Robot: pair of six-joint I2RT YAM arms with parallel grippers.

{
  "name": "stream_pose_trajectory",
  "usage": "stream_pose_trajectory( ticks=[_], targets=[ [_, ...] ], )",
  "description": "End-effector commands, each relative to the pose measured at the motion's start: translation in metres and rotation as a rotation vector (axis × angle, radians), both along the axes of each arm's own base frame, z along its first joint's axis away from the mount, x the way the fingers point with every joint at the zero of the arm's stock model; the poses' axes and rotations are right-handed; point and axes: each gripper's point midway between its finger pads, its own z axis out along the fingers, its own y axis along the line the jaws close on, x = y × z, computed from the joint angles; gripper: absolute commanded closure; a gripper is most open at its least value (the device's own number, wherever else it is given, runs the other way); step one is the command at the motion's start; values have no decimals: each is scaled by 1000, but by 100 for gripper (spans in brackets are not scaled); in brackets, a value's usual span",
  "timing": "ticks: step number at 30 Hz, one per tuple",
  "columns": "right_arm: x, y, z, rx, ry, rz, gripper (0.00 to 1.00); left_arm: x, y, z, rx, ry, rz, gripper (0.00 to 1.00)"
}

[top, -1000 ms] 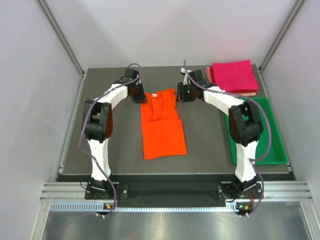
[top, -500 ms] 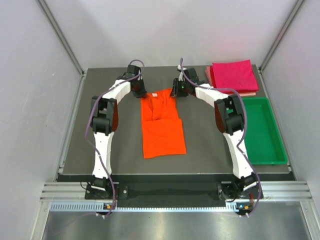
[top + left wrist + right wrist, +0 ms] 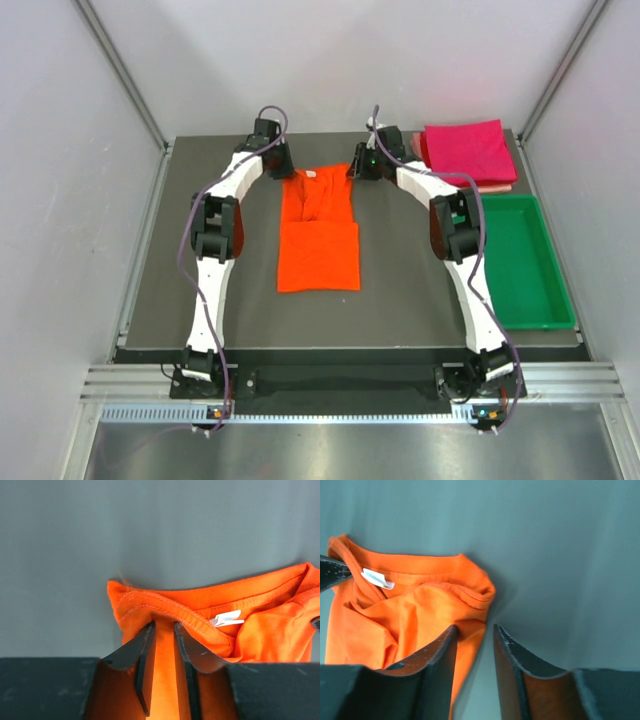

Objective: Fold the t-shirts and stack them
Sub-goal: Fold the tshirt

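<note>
The bright orange t-shirt lies flat mid-table, folded into a long strip with its collar at the far end. My left gripper is at the collar's left corner. In the left wrist view its jaws stand narrow with orange cloth filling the gap and the collar bunched over the tips. My right gripper is at the right corner. Its jaws stand apart, one finger on the orange cloth, the other over bare table. A folded magenta t-shirt lies on a pale pink one at the far right.
A green plastic tray sits right of the orange shirt, just in front of the folded stack. Grey walls close in the table on three sides. A white label shows inside the collar.
Both grippers have moved toward the far edge, and the orange shirt has slid that way with them and straightened. The right arm has swung off the green tray.
</note>
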Motion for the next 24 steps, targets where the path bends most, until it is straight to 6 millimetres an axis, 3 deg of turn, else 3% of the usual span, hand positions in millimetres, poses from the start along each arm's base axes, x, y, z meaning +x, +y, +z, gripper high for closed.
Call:
stream_pose_trajectory(
  ticks=[1, 2, 4, 5, 6, 7, 8, 9, 10, 11, 12, 13, 14, 15, 16, 17, 18, 19, 20, 22, 24],
  targets=[
    [12, -5, 32, 6, -75, 40, 63, 6, 28, 7, 49, -14, 36, 71],
    [9, -7, 36, -4, -73, 44, 61, 7, 29, 33, 45, -54, 33, 68],
    [4, -8, 63, -3, -107, 63, 58, 4, 35, 56, 42, -69, 37, 67],
    [0, -9, 70, -5, -101, 66, 57, 0, 39, 83, 52, -104, 37, 66],
    [-6, -12, 89, -1, -111, 63, 55, -9, 48, 88, 83, -78, 58, 66],
    [-12, -15, 95, -4, -94, 49, 54, -20, 52, 88, 105, -54, 61, 65],
    [-24, -19, 94, -13, -43, 35, 53, -32, 56, 110, 117, -68, 62, 65],
    [-39, -25, 96, -17, -2, 16, 53, -45, 58, 112, 125, -44, 63, 65],
    [-52, -28, 95, -1, 54, -9, 53, -74, 63, 84, 144, 58, 62, 65],
    [-69, -29, 89, 0, 109, -11, 53, -91, 63, 105, 122, 44, 72, 64],
    [-95, -35, 83, -5, 162, -18, 52, -109, 62, 101, 109, 77, 61, 63],
    [-109, -38, 79, -5, 196, -43, 52, -143, 64, 72, 112, 178, 59, 63],
    [-123, -33, 79, -2, 195, -36, 51, -158, 62, 89, 83, 151, 64, 63],
    [-150, -38, 73, -3, 235, -51, 51, -171, 58, 86, 61, 157, 47, 63],
    [-162, -39, 70, -7, 244, -54, 51, -202, 54, 60, 33, 230, 27, 63],
    [-177, -32, 68, -12, 250, -28, 51, -211, 40, 76, -50, 186, -18, 63],
    [-200, -36, 61, -27, 279, -25, 51, -225, 34, 71, -71, 205, -37, 63],
    [-213, -32, 56, -34, 302, -24, 51, -247, 34, 53, -76, 261, -38, 63],
    [-225, -31, 53, -27, 320, -17, 51, -253, 29, 57, -92, 242, -54, 63],
    [-248, -29, 47, -7, 325, 2, 52, -272, 24, 43, -102, 278, -75, 63],
    [-265, -24, 39, -29, 316, 27, 53, -270, 25, 36, -96, 269, -80, 63]
  ],
)
